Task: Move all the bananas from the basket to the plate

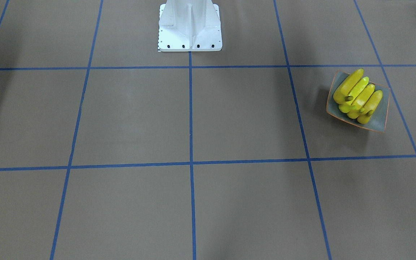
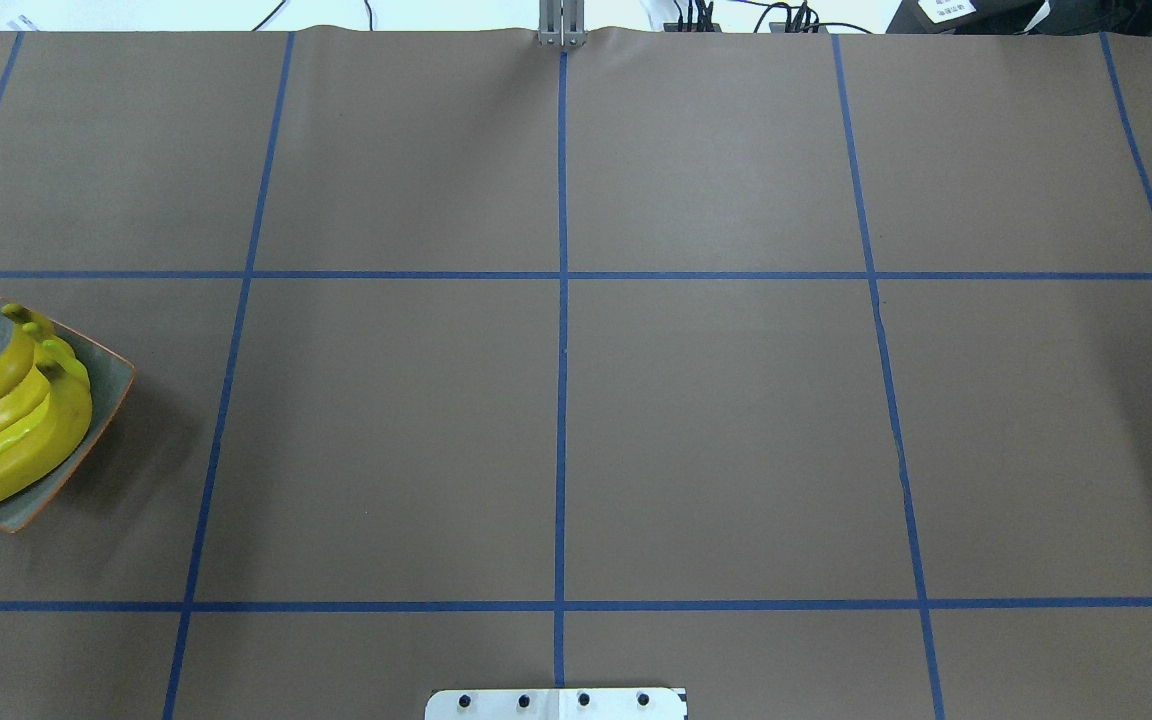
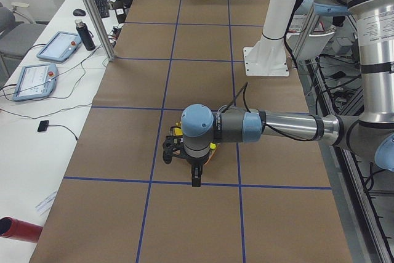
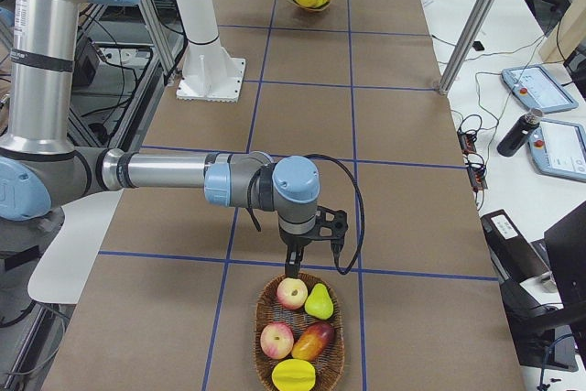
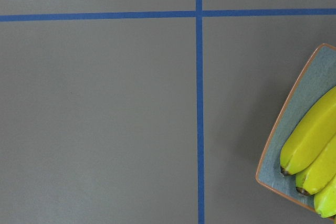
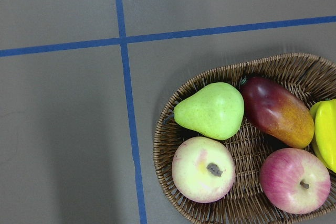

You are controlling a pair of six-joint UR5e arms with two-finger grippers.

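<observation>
Over at the robot's left end of the surface (image 2: 386, 420), the plate (image 2: 108, 375) sits well apart from everything else. All four bananas (image 1: 358, 96) are lying on it, packed side by side and touching, dark stem tips bunched at the same end. The left claw (image 3: 196, 180) hangs there, pointing down above the surface just beside the plate. Whether it is spread or closed I cannot tell from this side angle.

On to the middle, where the white base (image 1: 190, 27) stands squarely on the centre blue tape line (image 1: 191, 115).

Now the robot's right end, where the right claw (image 4: 292, 267) points down over the rim of the basket (image 4: 265, 304), hovering above the fruit. Again I cannot tell how its jaws stand. Inside the wicker there is a green pear (image 6: 210, 111) against a dark red mango (image 6: 275, 111). Two apples (image 6: 203, 169) lie next to them, and a yellow fruit (image 6: 326, 132) shows at the edge of the right wrist view.
</observation>
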